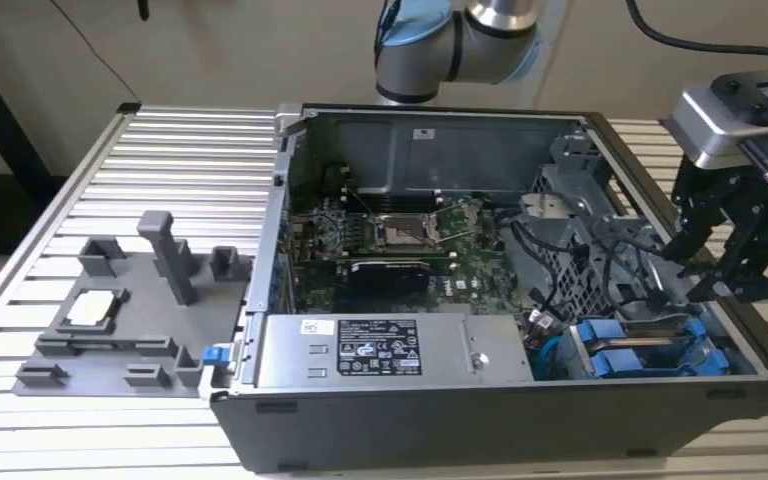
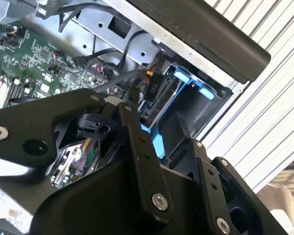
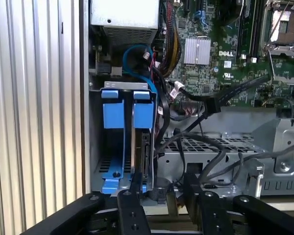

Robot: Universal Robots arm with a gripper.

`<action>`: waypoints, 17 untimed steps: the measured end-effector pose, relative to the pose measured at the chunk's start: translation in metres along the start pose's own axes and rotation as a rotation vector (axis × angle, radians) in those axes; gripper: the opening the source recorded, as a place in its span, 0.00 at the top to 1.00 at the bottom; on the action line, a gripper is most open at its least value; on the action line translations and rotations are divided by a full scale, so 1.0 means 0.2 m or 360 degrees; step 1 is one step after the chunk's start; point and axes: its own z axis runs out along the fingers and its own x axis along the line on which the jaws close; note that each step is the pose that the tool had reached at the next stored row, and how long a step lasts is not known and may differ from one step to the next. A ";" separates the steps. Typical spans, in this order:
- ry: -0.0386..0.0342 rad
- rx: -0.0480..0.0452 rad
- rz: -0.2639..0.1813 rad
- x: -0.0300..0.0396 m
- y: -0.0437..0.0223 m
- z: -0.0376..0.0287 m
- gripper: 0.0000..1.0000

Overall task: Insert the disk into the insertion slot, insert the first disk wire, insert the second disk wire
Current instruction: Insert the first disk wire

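One disk [image 3: 143, 142] in insertion slot [image 3: 94, 147]; tool [image 3: 166, 192] nr it, released, empty.

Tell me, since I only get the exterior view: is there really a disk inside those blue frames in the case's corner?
Observer: Yes. In the first wrist view, the disk stands in the insertion slot; the blue carrier beside it looks empty.
Operator: Is anything plugged into it?
Observer: In the second wrist view, a black plug with red and yellow wires sits at the disk's end; I cannot tell whether it is fully seated.
Operator: And the claw?
Observer: In that view, the gripper has its fingers apart, clamping nothing.
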 end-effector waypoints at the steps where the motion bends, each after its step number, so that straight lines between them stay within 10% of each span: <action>1: -0.0003 -0.0002 -0.0003 0.000 -0.010 0.001 0.53; 17: -0.0041 -0.0098 -0.0016 0.001 -0.118 0.012 0.53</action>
